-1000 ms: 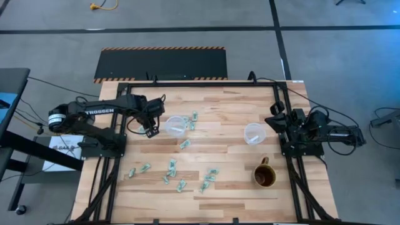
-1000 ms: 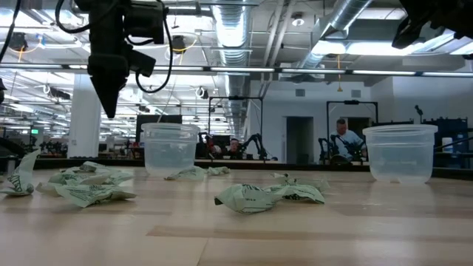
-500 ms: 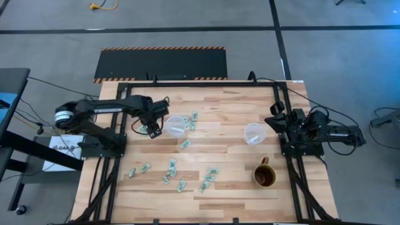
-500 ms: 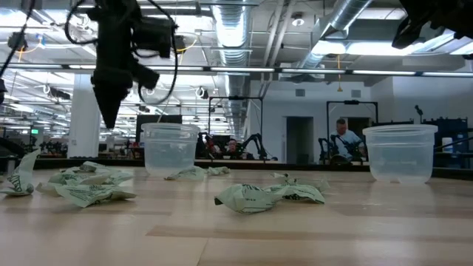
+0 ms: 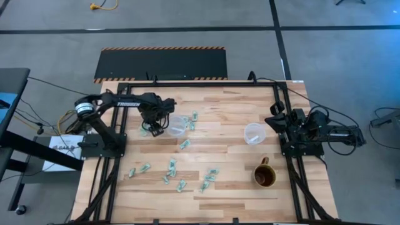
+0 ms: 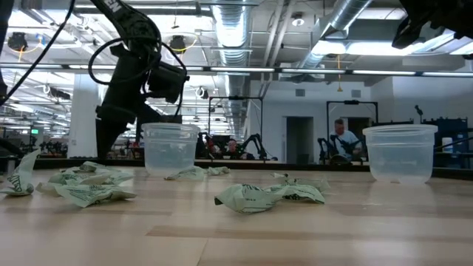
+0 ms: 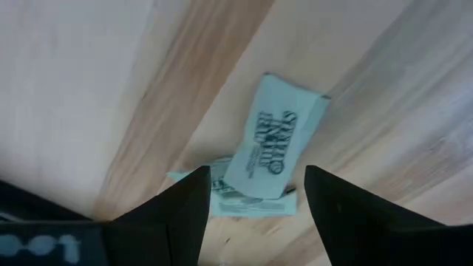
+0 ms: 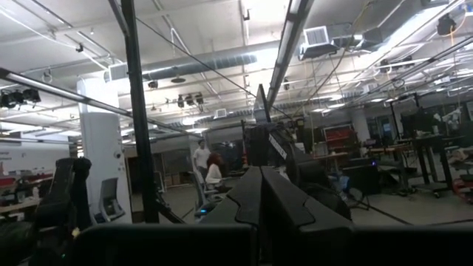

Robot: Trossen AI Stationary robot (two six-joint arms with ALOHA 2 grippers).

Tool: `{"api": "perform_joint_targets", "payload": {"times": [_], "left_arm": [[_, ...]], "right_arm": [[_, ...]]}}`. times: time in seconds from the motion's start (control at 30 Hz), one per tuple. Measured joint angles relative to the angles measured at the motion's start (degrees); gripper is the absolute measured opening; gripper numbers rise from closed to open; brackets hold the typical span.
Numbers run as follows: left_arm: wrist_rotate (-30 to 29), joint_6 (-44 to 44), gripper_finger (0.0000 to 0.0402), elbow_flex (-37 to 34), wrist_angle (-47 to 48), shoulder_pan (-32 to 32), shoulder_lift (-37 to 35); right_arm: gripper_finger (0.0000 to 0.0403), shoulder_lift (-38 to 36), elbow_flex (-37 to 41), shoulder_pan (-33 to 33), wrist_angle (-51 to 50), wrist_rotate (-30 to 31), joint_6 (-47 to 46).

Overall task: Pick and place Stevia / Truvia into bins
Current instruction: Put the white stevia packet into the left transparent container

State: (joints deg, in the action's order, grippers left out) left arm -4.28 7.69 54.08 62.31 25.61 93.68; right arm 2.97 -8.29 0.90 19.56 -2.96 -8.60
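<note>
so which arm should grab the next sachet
Left. Its gripper hangs open right over two sachets beside the left cup. The right gripper is shut and parked at the table's right edge, far from any sachet.

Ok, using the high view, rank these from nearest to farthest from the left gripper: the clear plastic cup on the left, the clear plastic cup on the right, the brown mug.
1. Left clear plastic cup, right beside the left gripper.
2. Right clear plastic cup, across the table near the parked right arm.
3. Brown mug, right side, toward the table's near edge.
</note>
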Motion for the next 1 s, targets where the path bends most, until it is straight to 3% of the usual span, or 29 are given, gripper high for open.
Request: {"api": "perform_joint_targets", "payload": {"times": [0.17,0.43,0.77,1.0], "left_arm": [[3.44,-1.17,0.021,-3.7,-3.93,1.04,-1.66],[3.98,0.32,0.021,-11.73,-10.84,2.58,-9.16],[-0.54,1.5,0.0207,-12.26,-12.81,2.15,-11.14],[1.4,0.46,0.0169,-12.26,-12.98,1.72,-11.12]], "right_arm": [[0.0,-0.01,0.0,-0.02,-0.03,-0.01,0.0],[0.0,0.01,0.0,-0.01,-0.03,-0.01,0.0],[0.0,-0.01,0.0,0.0,-0.03,0.0,0.0],[0.0,0.0,0.0,0.0,-0.03,0.01,0.0]]}}
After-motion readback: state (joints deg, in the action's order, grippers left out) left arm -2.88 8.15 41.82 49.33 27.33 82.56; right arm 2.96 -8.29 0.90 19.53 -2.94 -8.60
